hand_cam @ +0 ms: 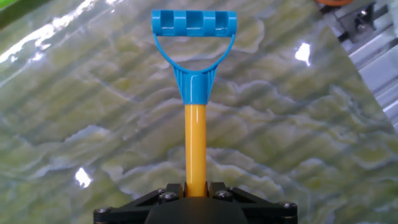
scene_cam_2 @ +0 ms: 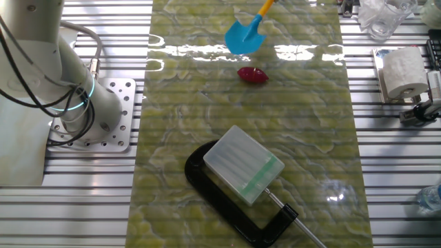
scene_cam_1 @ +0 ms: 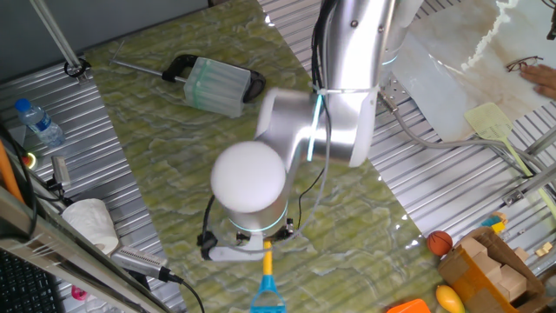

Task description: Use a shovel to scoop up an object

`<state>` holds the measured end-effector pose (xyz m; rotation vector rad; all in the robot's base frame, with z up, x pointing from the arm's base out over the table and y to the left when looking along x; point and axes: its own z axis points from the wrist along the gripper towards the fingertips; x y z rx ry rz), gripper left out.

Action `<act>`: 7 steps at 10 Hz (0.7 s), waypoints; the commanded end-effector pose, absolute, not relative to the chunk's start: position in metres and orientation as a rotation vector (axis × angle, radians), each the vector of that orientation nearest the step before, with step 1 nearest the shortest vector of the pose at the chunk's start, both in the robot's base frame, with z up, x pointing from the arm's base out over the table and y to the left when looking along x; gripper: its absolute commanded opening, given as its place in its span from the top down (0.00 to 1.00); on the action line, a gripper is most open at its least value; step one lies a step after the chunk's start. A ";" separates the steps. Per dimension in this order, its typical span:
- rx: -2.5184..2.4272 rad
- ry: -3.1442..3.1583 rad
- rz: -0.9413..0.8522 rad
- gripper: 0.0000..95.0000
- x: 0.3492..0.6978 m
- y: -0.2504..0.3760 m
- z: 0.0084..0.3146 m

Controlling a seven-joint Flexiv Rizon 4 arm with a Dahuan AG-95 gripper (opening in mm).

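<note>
Green marbled sheet [scene_cam_2: 207, 138] covers the table between ribbed metal panels [scene_cam_2: 393, 158]. On it the gripper [hand_cam: 196, 190] is clamped around the yellow shaft of the shovel [scene_cam_2: 246, 33], whose blue blade sits just beside the dark red object [scene_cam_2: 253, 75]. A translucent box [scene_cam_2: 243, 165] lies well apart.

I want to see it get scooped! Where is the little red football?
In the other fixed view, the object lies on the green table, near the middle, just in front of the shovel blade, not touching it.
</note>
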<state>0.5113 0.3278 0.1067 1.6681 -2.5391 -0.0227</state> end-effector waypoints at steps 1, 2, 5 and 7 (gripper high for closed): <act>1.982 -2.519 -0.042 1.00 0.511 0.370 0.119; 2.022 -2.507 -0.085 1.00 0.510 0.387 0.123; 2.158 -2.483 -0.234 1.00 0.510 0.403 0.132; 2.289 -2.423 -0.298 1.00 0.518 0.398 0.121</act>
